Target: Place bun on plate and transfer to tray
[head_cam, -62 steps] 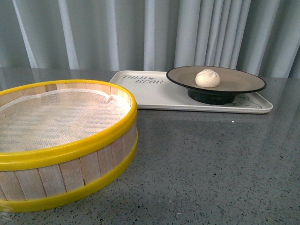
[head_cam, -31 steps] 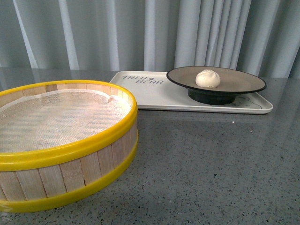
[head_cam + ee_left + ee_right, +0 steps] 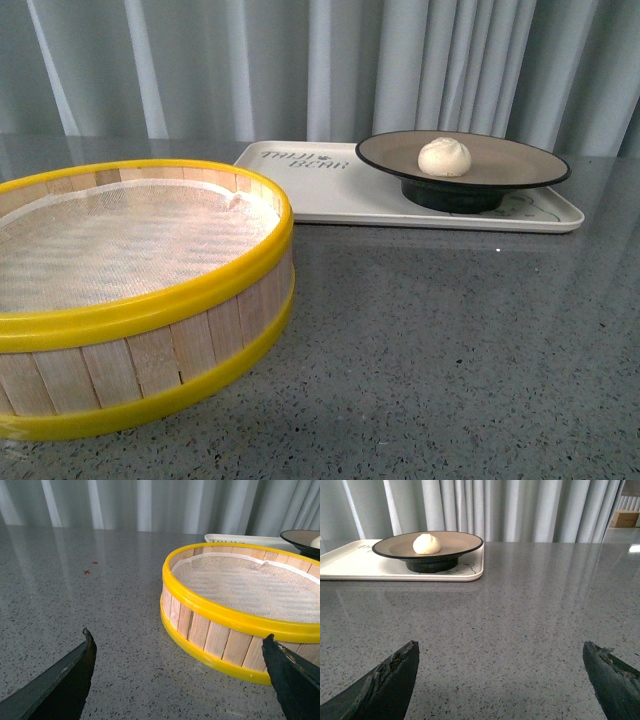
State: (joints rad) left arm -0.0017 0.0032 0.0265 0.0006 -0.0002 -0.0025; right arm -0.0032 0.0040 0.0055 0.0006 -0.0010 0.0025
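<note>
The cream-white bun (image 3: 444, 157) sits on the beige plate (image 3: 520, 165) with its black rim. The plate stands on the right part of the cream-white tray (image 3: 310, 190) at the back of the table. Both also show in the right wrist view: the bun (image 3: 426, 544), the plate (image 3: 460, 542), the tray (image 3: 350, 565). My right gripper (image 3: 500, 647) is open and empty over bare table, well short of the tray. My left gripper (image 3: 180, 637) is open and empty, low over the table beside the steamer basket. Neither arm shows in the front view.
A round wooden steamer basket (image 3: 130, 300) with yellow rims and a white mesh liner fills the front left; it also shows in the left wrist view (image 3: 240, 625). Grey speckled tabletop (image 3: 460, 340) lies between it and the tray. Grey curtains hang behind.
The front view has shifted slightly, so the basket, tray and plate sit a little differently in the picture. The bun stays on the plate on the tray.
</note>
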